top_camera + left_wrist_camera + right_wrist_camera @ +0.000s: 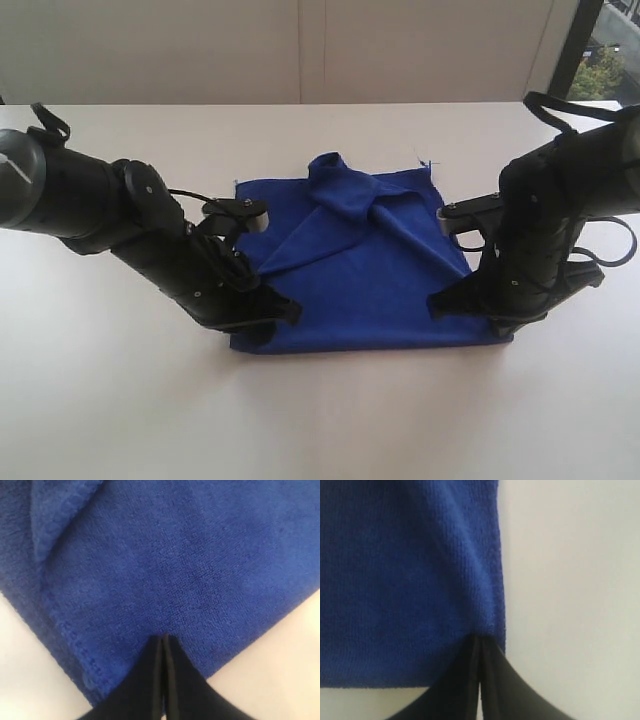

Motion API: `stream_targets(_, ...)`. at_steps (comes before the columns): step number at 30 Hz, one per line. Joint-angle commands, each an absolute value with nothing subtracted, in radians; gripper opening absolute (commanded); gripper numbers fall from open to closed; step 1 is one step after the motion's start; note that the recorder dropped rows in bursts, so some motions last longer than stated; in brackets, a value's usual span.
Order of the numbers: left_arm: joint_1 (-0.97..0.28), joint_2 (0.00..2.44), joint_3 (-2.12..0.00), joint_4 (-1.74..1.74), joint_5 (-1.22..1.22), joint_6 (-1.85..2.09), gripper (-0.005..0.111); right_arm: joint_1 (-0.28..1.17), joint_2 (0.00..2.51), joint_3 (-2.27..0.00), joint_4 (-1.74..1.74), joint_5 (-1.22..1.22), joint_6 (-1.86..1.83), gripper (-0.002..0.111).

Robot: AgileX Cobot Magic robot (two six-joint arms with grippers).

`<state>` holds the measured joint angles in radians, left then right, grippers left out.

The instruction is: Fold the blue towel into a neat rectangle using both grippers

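Outward, open table point(320, 420); left tool point(163, 638), right tool point(480, 639), jaws together, at blue towel point(370, 285) corners.

A towel point(360, 270) lies at the middle of a table point(320, 420), its far part bunched into a raised fold. The left gripper point(285, 312) meets the towel's near left corner, the right gripper point(440, 303) its near right corner, each arm reaching in from its own side.
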<state>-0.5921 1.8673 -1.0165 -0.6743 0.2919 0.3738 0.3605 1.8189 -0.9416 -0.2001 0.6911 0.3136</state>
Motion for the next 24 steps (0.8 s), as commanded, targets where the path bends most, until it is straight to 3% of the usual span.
stream_targets(1,-0.59,1.899,-1.011,-0.659,0.333,0.37,0.0,0.358,1.824,-0.93,-0.207,0.709,0.32,0.0)
stream_targets(8,-0.59,1.896,-1.011,-0.456,0.386,0.324,0.0,0.358,1.824,-0.93,-0.194,0.709,0.32,0.0)
stream_targets(24,-0.59,1.828,-1.02,-0.424,0.414,0.301,0.0,0.358,1.824,-0.93,-0.179,0.7,0.32,0.0)
